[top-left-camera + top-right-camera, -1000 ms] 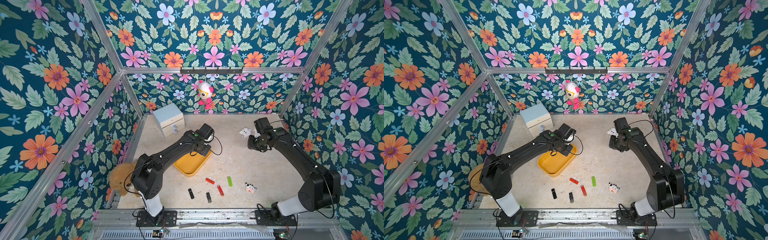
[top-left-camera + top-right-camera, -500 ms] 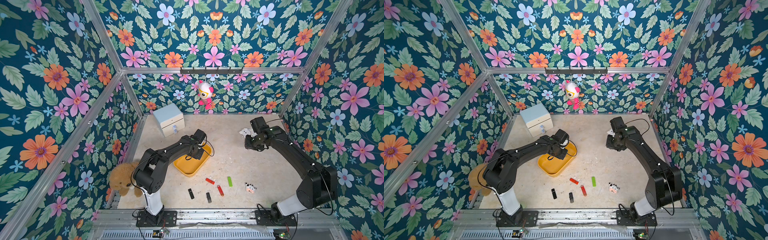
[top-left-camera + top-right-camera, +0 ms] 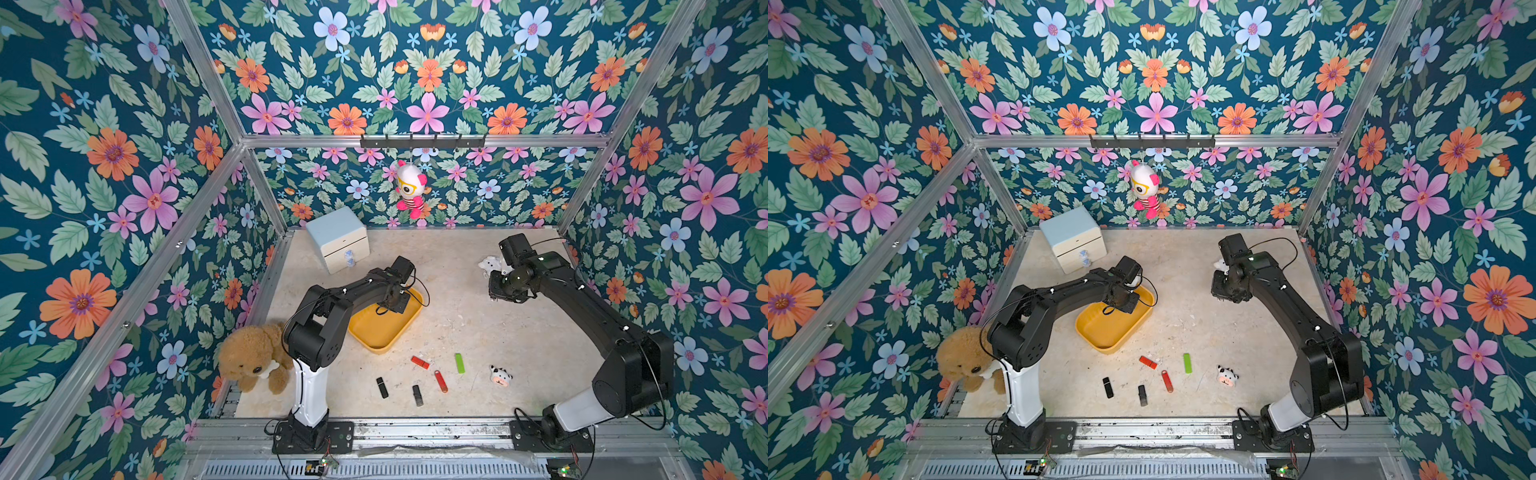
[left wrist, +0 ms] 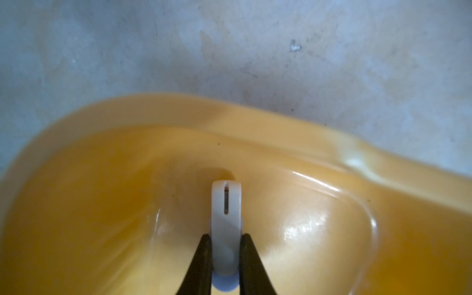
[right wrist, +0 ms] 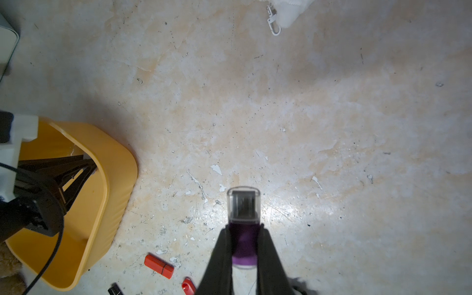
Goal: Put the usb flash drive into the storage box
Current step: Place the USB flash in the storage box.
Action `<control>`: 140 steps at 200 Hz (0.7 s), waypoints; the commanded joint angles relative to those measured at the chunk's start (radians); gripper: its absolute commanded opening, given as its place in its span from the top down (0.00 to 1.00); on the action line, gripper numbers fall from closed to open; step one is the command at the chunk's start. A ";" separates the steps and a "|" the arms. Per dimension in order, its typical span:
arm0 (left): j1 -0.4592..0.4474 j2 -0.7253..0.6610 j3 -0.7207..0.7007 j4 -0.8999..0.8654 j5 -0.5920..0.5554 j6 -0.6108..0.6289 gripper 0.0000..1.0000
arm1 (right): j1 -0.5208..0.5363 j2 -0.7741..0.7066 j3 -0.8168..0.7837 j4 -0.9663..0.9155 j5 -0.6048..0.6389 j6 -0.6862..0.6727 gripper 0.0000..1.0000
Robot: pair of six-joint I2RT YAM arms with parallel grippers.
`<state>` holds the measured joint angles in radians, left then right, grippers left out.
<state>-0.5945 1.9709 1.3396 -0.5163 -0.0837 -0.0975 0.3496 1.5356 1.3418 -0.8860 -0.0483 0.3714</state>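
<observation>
Near the front of the desk (image 3: 519,332), a green flash drive (image 3: 459,363) and other loose ones lie at five o'clock from the storage box (image 3: 374,330). Over the box, the left claw (image 4: 226,236) pinches a white flash drive (image 4: 226,204). Its long axis and rounded, slotted end point straight out, inside the rim, so letting go should land it. Farther back, at three o'clock and well apart, the right claw (image 5: 244,226) grips a purple flash drive (image 5: 244,240) with a clear cap.

Glossy yellow plastic on the storage box (image 4: 153,107), white flash drive (image 4: 226,219) smooth and matt, purple flash drive (image 5: 244,227) under a clear plastic cap, counter (image 5: 306,115) scuffed and flaking, teddy bear (image 3: 253,357) fuzzy plush
</observation>
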 commanded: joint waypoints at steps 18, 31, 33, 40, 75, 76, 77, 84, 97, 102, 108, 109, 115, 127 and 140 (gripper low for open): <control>0.004 0.008 -0.004 -0.002 -0.015 0.001 0.74 | 0.014 0.012 0.007 -0.007 0.013 0.000 1.00; 0.004 -0.001 -0.012 0.002 -0.010 -0.005 0.65 | 0.020 0.021 0.009 -0.007 0.014 0.002 1.00; 0.004 -0.004 -0.012 0.004 -0.009 -0.005 0.64 | 0.020 0.022 0.009 -0.008 0.014 0.002 1.00; 0.003 -0.013 -0.015 0.005 -0.005 -0.006 0.59 | 0.024 0.025 0.010 -0.005 0.014 0.003 1.00; 0.002 -0.094 0.012 -0.019 0.031 -0.020 0.43 | 0.050 0.041 0.025 -0.002 0.018 0.011 1.00; 0.002 -0.098 0.014 -0.020 0.031 -0.021 0.43 | 0.050 0.041 0.026 -0.001 0.019 0.010 1.00; 0.002 -0.102 0.015 -0.020 0.032 -0.021 0.43 | 0.051 0.042 0.026 -0.002 0.018 0.010 1.00; 0.002 -0.128 0.026 -0.028 0.027 -0.028 0.42 | 0.057 0.047 0.033 -0.005 0.019 0.013 1.00; 0.004 -0.175 0.047 -0.045 -0.005 -0.037 0.40 | 0.080 0.060 0.050 -0.008 0.022 0.016 1.00; 0.009 -0.190 0.057 -0.054 -0.025 -0.044 0.38 | 0.090 0.066 0.062 -0.010 0.026 0.017 1.00; 0.018 -0.201 0.073 -0.073 -0.039 -0.056 0.37 | 0.101 0.079 0.077 -0.015 0.029 0.018 1.00; 0.021 -0.201 0.075 -0.078 -0.040 -0.058 0.37 | 0.103 0.081 0.079 -0.016 0.030 0.018 1.00; 0.036 -0.204 0.098 -0.109 -0.043 -0.073 0.37 | 0.117 0.094 0.097 -0.022 0.031 0.018 1.00; 0.060 -0.206 0.132 -0.179 -0.069 -0.101 0.36 | 0.152 0.130 0.141 -0.036 0.036 0.020 1.00; 0.078 -0.224 0.133 -0.209 -0.108 -0.122 0.36 | 0.196 0.187 0.200 -0.052 0.042 0.021 1.00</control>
<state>-0.5457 1.7660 1.4586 -0.5983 -0.1097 -0.1581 0.4908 1.6577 1.4696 -0.9039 -0.0227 0.3832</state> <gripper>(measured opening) 0.636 0.147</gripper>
